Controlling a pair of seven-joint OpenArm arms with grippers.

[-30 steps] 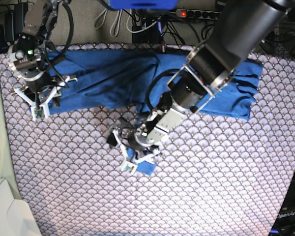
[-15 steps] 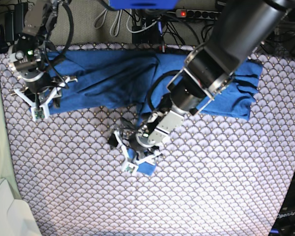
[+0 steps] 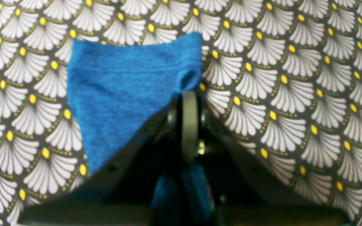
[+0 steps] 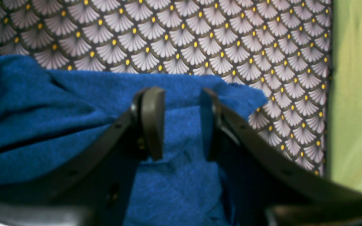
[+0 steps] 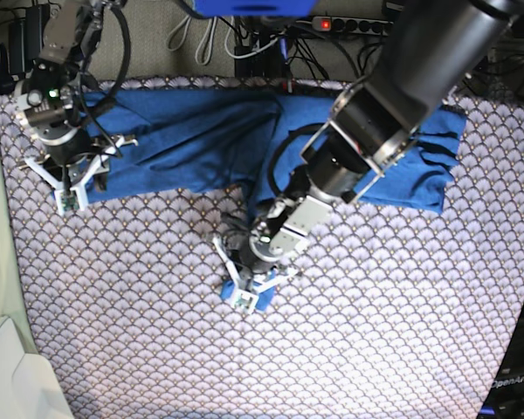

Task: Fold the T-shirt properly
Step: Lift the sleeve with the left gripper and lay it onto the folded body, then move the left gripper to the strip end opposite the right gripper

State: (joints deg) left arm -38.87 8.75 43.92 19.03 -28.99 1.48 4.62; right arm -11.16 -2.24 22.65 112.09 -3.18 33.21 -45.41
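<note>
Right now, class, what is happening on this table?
A two-armed robot is folding a blue T-shirt spread on a scallop-patterned cloth. The left gripper is shut on a corner of the shirt, out on the cloth. The right gripper stands open over the shirt's edge near the table's side.

The T-shirt (image 5: 201, 140) was plain blue all over, with no picture on it and darker blue along its folds. The cloth (image 5: 402, 305) under it was grey-white with a fan pattern, like rows of little shells. Up close, each fan was white with dark edges and a small yellow dot at its tip. The gripper fingers (image 4: 151, 121) were black. On the right in the right wrist view ran a pale green strip (image 4: 357, 94).
</note>
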